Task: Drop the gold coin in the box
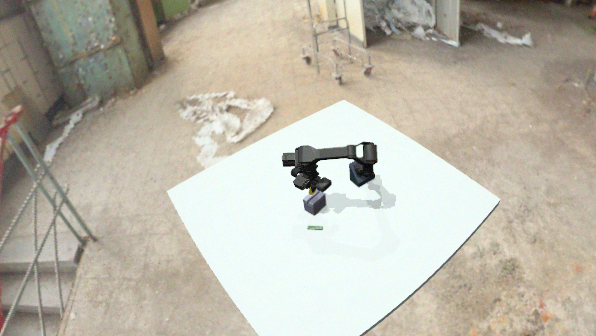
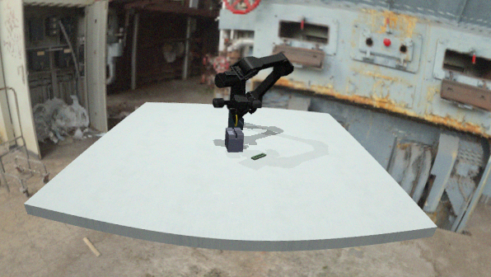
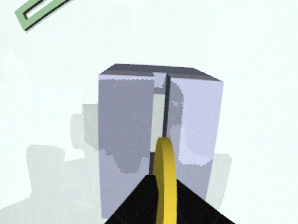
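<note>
My gripper (image 1: pixel 312 188) (image 2: pixel 236 115) (image 3: pixel 158 185) is shut on the gold coin (image 1: pixel 311 191) (image 2: pixel 236 120) (image 3: pixel 167 162), which stands upright on edge below the fingers. The grey box (image 1: pixel 315 204) (image 2: pixel 234 143) (image 3: pixel 126 110) stands upright on the table. The coin hangs above its lid. In the wrist view the coin's far end overlaps the slot (image 3: pixel 158 120), nearly in line with it; the fingers and coin hide the near part of the slot. The gap between coin and lid is hard to judge. The green holder (image 1: pixel 315 229) (image 2: pixel 253 157) (image 3: pixel 19 16) lies empty beside the box.
The white table (image 1: pixel 260 240) (image 2: pixel 173 185) carries the box, the holder and the arm's dark base (image 1: pixel 358 176). The arm (image 1: pixel 332 152) (image 2: pixel 268 63) reaches over the table from its base to above the box. Its shadows fall on the table around the box and holder.
</note>
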You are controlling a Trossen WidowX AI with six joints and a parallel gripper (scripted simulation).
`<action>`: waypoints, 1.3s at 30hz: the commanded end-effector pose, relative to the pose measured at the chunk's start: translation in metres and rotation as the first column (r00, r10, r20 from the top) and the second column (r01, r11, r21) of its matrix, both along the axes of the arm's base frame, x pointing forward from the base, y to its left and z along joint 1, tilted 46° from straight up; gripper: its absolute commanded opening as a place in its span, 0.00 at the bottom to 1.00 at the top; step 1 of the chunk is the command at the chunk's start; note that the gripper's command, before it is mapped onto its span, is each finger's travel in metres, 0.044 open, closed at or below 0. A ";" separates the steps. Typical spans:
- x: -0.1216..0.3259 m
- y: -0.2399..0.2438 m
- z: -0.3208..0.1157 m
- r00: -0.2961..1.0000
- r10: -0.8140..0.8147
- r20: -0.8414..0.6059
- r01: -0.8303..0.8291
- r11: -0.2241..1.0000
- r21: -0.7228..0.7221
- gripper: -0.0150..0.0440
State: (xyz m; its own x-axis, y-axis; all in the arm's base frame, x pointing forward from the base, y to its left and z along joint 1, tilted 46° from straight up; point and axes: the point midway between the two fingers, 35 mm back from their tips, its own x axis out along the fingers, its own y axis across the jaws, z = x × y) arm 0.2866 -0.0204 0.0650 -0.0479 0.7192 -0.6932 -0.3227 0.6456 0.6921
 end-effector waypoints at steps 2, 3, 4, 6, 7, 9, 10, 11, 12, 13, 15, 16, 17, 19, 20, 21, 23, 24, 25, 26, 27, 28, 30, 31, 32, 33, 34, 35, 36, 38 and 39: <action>0.001 0.000 0.001 1.000 -0.004 0.001 0.004 1.000 -0.001 0.25; 0.001 0.000 0.001 1.000 -0.004 0.001 0.004 1.000 -0.001 0.25; 0.001 -0.001 0.000 1.000 -0.004 0.001 0.004 1.000 -0.001 0.25; 0.000 -0.001 0.000 1.000 -0.003 0.001 0.003 1.000 -0.001 0.25; -0.001 -0.001 -0.001 1.000 -0.003 0.001 0.003 1.000 -0.001 0.25; -0.002 -0.002 -0.002 1.000 -0.002 0.003 0.002 1.000 -0.001 0.25; -0.002 -0.002 -0.003 1.000 -0.001 0.004 0.001 1.000 -0.001 0.25; -0.002 -0.002 -0.004 1.000 0.000 0.004 0.000 1.000 0.000 0.25; -0.002 -0.001 -0.004 1.000 0.001 0.005 -0.001 1.000 0.000 0.25; -0.002 -0.001 -0.004 1.000 0.001 0.005 -0.001 1.000 0.000 0.25; -0.002 -0.001 -0.004 1.000 0.001 0.005 -0.001 1.000 0.000 0.25; -0.002 -0.001 -0.005 1.000 0.001 0.005 -0.001 1.000 0.000 0.25; -0.003 -0.001 -0.004 1.000 0.000 0.005 0.000 1.000 0.000 0.25; -0.003 -0.001 -0.004 1.000 0.000 0.004 0.000 1.000 0.000 0.25; -0.003 -0.001 -0.004 1.000 0.000 0.004 0.000 1.000 0.000 0.25; -0.003 -0.001 -0.003 1.000 0.000 0.004 0.000 1.000 0.000 0.25; -0.004 -0.001 -0.003 1.000 0.000 0.004 0.000 1.000 0.000 0.25; -0.004 -0.001 -0.002 1.000 0.000 0.004 0.000 1.000 0.000 0.25; -0.004 -0.001 -0.002 1.000 0.000 0.005 0.000 1.000 0.000 0.25; -0.004 -0.001 -0.002 1.000 0.000 0.005 0.000 1.000 0.000 0.25; -0.004 -0.001 -0.002 1.000 0.000 0.005 0.000 1.000 0.000 0.25; -0.004 -0.001 -0.002 1.000 0.000 0.005 0.000 1.000 0.000 0.25; -0.003 -0.001 -0.002 1.000 -0.002 0.006 0.002 1.000 0.000 0.25; -0.003 -0.002 -0.002 1.000 -0.003 0.006 0.003 1.000 0.000 0.25; -0.003 -0.002 -0.002 1.000 -0.004 0.007 0.004 1.000 0.000 0.25; -0.003 -0.002 -0.002 1.000 -0.004 0.007 0.004 1.000 0.000 0.25; -0.003 -0.002 -0.002 1.000 -0.004 0.007 0.004 1.000 0.000 0.25; -0.003 -0.002 -0.002 1.000 -0.004 0.007 0.004 1.000 0.000 0.25; -0.003 -0.002 -0.002 1.000 -0.004 0.007 0.004 1.000 0.000 0.25; -0.003 -0.001 -0.002 1.000 -0.004 0.006 0.004 1.000 0.000 0.25; -0.003 -0.001 -0.003 1.000 -0.004 0.006 0.004 1.000 0.000 0.25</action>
State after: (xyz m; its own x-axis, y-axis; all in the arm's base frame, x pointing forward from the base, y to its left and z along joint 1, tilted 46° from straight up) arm 0.2839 -0.0219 0.0630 -0.0406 0.7192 -0.6936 -0.3253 0.6468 0.6898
